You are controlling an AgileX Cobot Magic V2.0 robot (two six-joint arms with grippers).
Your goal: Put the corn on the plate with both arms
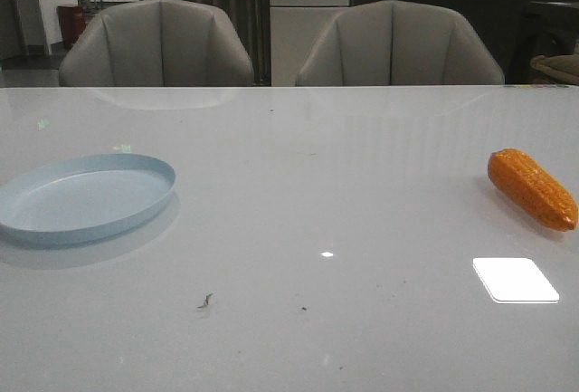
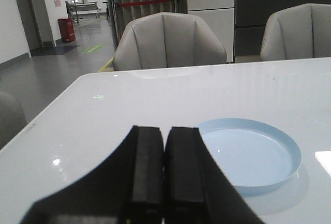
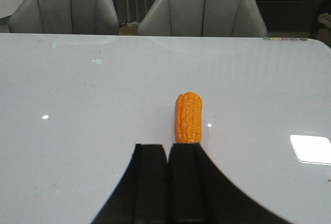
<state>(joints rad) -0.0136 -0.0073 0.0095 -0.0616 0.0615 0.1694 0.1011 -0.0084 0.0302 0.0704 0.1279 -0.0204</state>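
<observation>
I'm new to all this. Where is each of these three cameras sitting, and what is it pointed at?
Front view: looks forward over the table toward two chairs; plate on the left, corn on the right; no part of the robot shows.
Left wrist view: rides the left arm, facing the plate; the slightly open left gripper fills the foreground.
Right wrist view: rides the right arm, facing the corn; the slightly open right gripper sits just before it.
Shared: the front view has the plate in common with the left wrist view and the corn with the right.
</observation>
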